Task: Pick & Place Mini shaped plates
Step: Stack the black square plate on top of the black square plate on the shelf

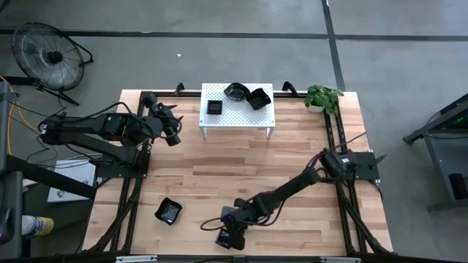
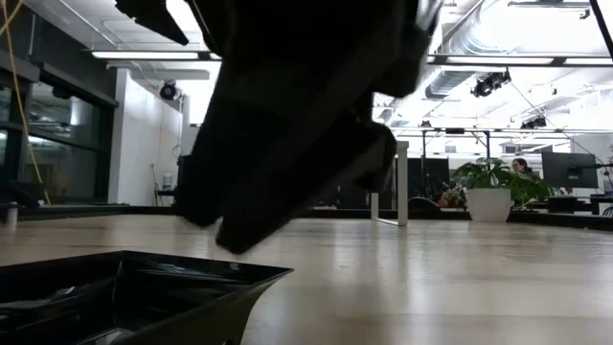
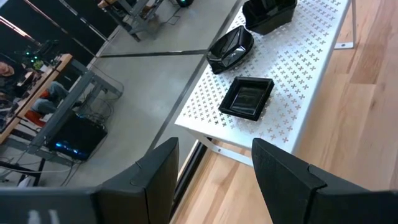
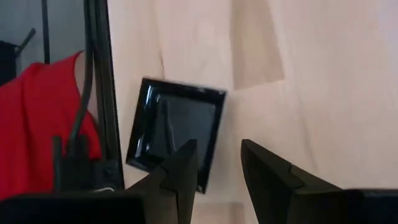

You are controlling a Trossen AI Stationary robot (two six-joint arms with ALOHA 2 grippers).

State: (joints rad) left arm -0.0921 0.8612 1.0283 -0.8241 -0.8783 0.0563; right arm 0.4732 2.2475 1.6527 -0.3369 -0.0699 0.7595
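Note:
A square glossy black plate (image 4: 177,130) lies flat at the table's near edge (image 1: 221,240); it also shows close in the low view (image 2: 124,287). My right gripper (image 4: 217,168) is open just above it (image 1: 228,232), one finger over the plate's corner. Another black plate (image 1: 168,211) rests on the wood to the left. Three black plates sit on the white perforated stand (image 1: 236,117): a square one (image 3: 247,98), a wavy one (image 3: 231,48) and a deeper one (image 3: 268,14). My left gripper (image 3: 214,180) is open, in the air beside the stand's left end (image 1: 172,136). My right gripper comes down at the square plate from above, with one finger (image 4: 185,169) over the plate's far right corner. I cannot tell whether it touches the plate. The plate lies flat on the table.
A potted plant (image 1: 322,96) stands at the table's far right corner. Dark frame rails (image 1: 333,139) run along the table's edges. A red object (image 4: 37,124) shows beyond the near edge. Bare wood (image 1: 241,168) lies between the stand and the near plates.

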